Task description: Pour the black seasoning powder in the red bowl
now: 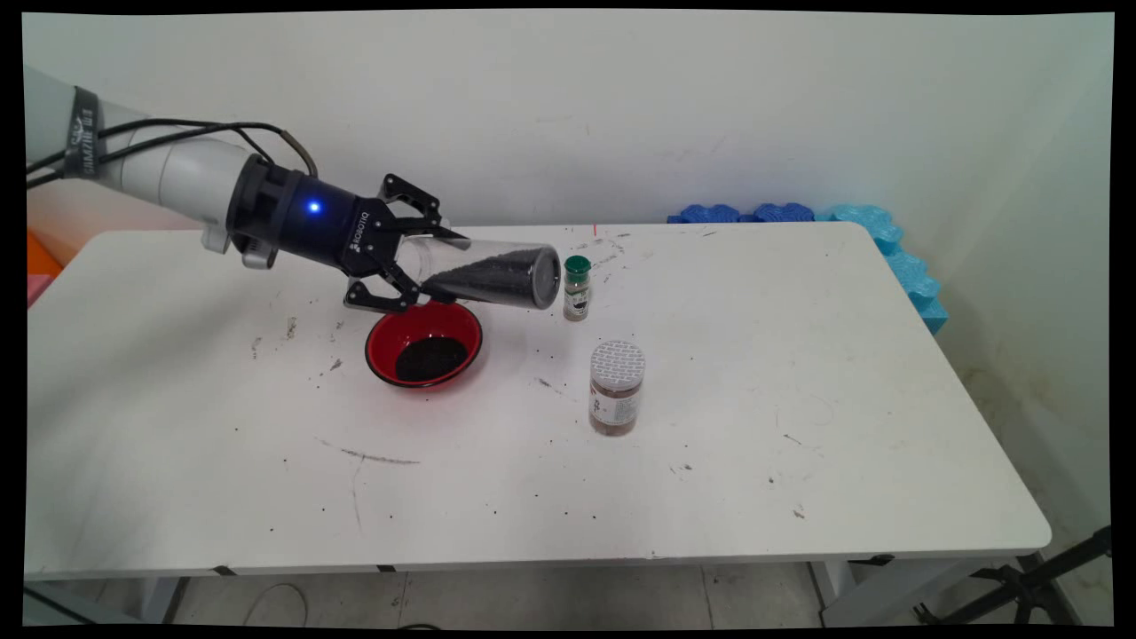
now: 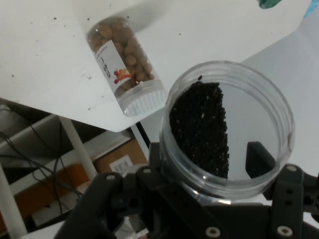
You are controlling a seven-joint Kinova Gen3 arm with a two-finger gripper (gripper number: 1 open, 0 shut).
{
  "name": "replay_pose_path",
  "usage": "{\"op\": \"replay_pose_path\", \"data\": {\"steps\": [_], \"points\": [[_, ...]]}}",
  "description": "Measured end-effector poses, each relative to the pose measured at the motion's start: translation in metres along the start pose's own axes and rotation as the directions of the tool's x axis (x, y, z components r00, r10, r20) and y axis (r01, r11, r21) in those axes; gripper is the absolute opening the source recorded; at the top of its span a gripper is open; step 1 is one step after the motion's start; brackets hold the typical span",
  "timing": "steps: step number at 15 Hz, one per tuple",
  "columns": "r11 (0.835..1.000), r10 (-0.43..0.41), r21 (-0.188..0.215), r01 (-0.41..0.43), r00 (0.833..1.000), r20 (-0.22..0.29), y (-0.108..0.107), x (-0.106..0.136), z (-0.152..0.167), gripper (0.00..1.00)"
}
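My gripper (image 1: 419, 266) is shut on a clear plastic jar (image 1: 484, 273) and holds it lying almost on its side above the table. Black grains (image 1: 497, 275) lie along the jar's lower side. In the hand view the clear jar (image 2: 227, 127) fills the middle, with the black grains (image 2: 199, 127) heaped on its left side. Right below the jar stands a red bowl (image 1: 424, 343) with a heap of the same black grains (image 1: 430, 357) in it. A small spice bottle with a green cap (image 1: 576, 288) stands just past the jar's far end.
A jar of brown balls with a white lid (image 1: 616, 388) stands to the right of the bowl, also seen in the hand view as the brown-ball jar (image 2: 124, 62). Blue foam pieces (image 1: 799, 215) line the table's back right corner. Black specks dot the white table (image 1: 710, 479).
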Motion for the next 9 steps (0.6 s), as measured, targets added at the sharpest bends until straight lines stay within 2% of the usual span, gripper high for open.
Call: {"op": "replay_pose_path", "data": {"steps": [9], "points": [[0.995, -0.081, -0.053, 0.083, 0.996, 0.026, -0.0061, -0.0003, -0.0044, 0.00]]}}
